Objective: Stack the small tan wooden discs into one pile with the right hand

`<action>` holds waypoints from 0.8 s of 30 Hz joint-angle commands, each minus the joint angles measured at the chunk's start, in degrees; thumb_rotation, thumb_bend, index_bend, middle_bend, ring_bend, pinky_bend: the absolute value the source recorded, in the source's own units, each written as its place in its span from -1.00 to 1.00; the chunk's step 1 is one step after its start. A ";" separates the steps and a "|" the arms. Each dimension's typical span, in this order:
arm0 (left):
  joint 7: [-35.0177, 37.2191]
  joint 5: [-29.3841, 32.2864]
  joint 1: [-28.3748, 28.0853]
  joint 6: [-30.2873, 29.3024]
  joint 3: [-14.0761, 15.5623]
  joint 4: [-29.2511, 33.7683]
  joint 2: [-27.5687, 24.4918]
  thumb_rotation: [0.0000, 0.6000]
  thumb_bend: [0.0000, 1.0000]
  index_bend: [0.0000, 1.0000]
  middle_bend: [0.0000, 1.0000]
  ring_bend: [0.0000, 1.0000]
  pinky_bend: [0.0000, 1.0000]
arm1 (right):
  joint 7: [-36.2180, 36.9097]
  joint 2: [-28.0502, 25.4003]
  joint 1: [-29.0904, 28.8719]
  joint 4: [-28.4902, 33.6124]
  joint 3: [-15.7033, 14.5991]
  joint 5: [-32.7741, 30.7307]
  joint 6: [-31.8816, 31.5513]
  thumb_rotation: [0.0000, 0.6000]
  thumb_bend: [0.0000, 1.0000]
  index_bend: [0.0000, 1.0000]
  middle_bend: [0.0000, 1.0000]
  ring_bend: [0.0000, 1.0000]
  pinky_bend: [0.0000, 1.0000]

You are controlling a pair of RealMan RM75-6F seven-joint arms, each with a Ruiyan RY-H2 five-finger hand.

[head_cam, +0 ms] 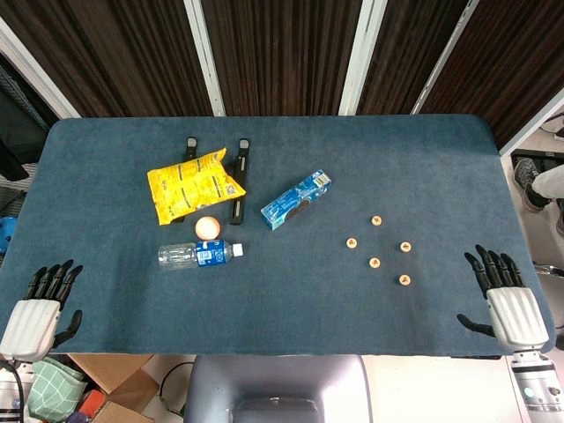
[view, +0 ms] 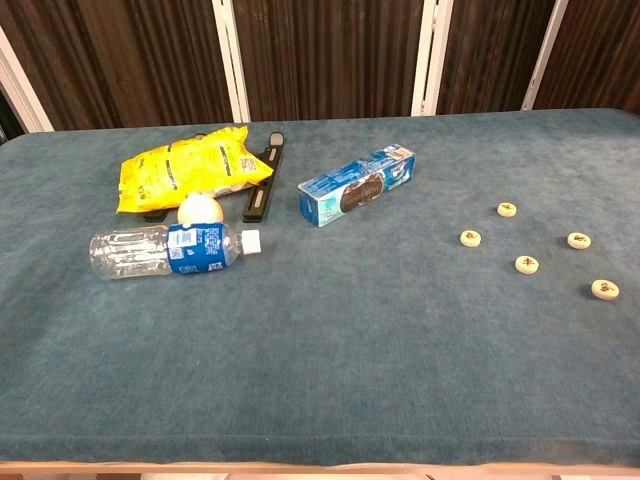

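Two robotic hands flank the frame's lower edge in the head view. The left hand [head_cam: 40,304], at 8 o'clock, and the right hand [head_cam: 504,301], at 4 o'clock, share one build: a pale grey, ribbed back plate, slim black segmented fingers and a black thumb. A light grey cylindrical wrist shows below the right hand.

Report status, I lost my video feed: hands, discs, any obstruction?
Both hands open, left hand, right hand at table edge. Five discs scattered, none stacked. Nothing blocking.
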State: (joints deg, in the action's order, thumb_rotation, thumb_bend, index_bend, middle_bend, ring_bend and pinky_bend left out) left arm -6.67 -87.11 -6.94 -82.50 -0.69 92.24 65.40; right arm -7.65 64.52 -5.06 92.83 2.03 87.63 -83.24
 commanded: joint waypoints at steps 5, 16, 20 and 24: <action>0.34 -0.26 -0.49 0.90 0.21 0.02 -0.04 1.00 -0.03 -1.00 -1.00 -1.00 -0.93 | -0.59 0.53 -1.57 -0.57 0.05 -0.22 2.67 1.00 -0.89 -0.86 -1.00 -1.00 -1.00; 1.17 -1.58 -1.35 1.85 0.72 -0.14 0.08 1.00 -0.03 -1.00 -1.00 -1.00 -0.94 | -1.72 3.52 -9.81 -4.76 1.48 -1.44 14.44 1.00 -0.55 -0.31 -1.00 -1.00 -1.00; 0.96 -1.43 -1.37 2.06 0.86 -0.14 0.08 1.00 -0.03 -1.00 -1.00 -1.00 -0.94 | -5.78 6.31 -11.23 -7.21 1.65 -3.42 16.84 1.00 -0.43 -0.18 -1.00 -1.00 -1.00; 0.84 -1.85 -1.33 1.88 1.10 0.00 0.10 1.00 -0.03 -1.00 -1.00 -1.00 -0.95 | -8.03 9.48 -12.41 -10.67 2.03 -5.85 18.92 1.00 -0.32 -0.09 -1.00 -1.00 -1.00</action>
State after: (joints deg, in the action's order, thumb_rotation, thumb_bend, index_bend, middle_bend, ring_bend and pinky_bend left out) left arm -5.83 -88.96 -8.28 -80.62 0.41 92.25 65.50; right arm -14.50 72.55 -16.66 83.70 3.77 82.99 -65.49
